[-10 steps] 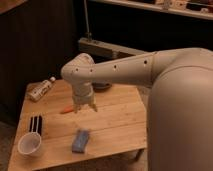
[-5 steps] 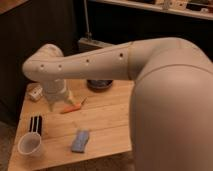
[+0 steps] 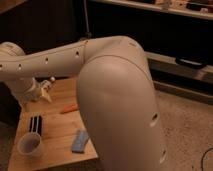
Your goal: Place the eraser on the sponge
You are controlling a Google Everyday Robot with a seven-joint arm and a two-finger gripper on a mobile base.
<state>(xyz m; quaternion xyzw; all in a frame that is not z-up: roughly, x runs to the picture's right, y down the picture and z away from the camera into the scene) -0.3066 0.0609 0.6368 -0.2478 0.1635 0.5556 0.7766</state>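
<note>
Two things matter to me on this wooden table (image 3: 57, 127): the eraser (image 3: 35, 125) and the sponge (image 3: 80, 141). The eraser lies flat on the wood at the left side, just far of the white cup (image 3: 29, 145). Its long axis runs near to far, and the pale stripes point the same way. The sponge lies to its right, apart from it, also lengthwise near to far but tilted, its far end leaning right. An orange marker (image 3: 69, 108) lies farther back between them.

My gripper (image 3: 34, 100) hangs over the far left part of the table, just beyond the eraser's far end. It is partly open, and the eraser is plainly not in it.

As I judge it, the step is to take the eraser. To do it well I should come down over its middle and grip across the short width, square to the stripes. I should also stay clear of the cup's rim at the near end. For the set-down, I would line the eraser up with the sponge's tilted length so it sits flat on the soft pad.
</note>
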